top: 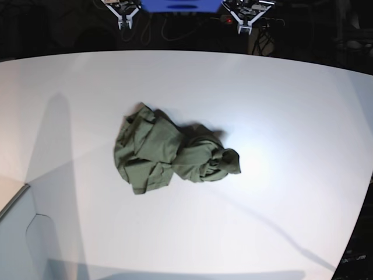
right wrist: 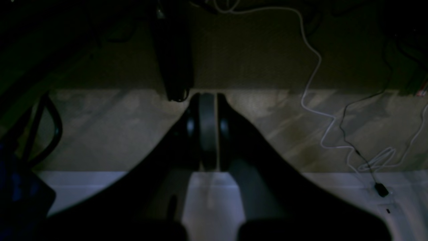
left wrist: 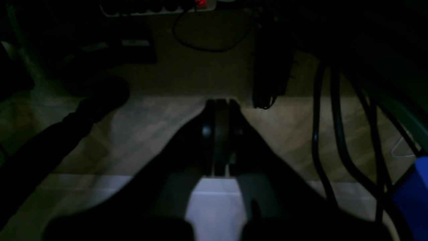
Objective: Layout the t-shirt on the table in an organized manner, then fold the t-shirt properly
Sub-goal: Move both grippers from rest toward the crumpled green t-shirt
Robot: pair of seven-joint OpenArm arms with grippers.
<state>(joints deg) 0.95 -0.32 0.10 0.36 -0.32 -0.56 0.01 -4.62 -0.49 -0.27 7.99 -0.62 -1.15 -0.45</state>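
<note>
Base view: crumpled olive t-shirt (top: 173, 154) on smooth white table (top: 291, 105).

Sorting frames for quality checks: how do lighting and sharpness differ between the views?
Base view: bright and sharp, the t-shirt clear on the white table, long soft shadows crossing it. Left wrist view: dim and murky, left claw a dark silhouette. Right wrist view: equally underexposed.

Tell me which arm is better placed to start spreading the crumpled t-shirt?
Right, but only slightly. The t-shirt lies a little toward the right gripper; the left gripper is parked equally far back. Both are shut, touching nothing.
</note>
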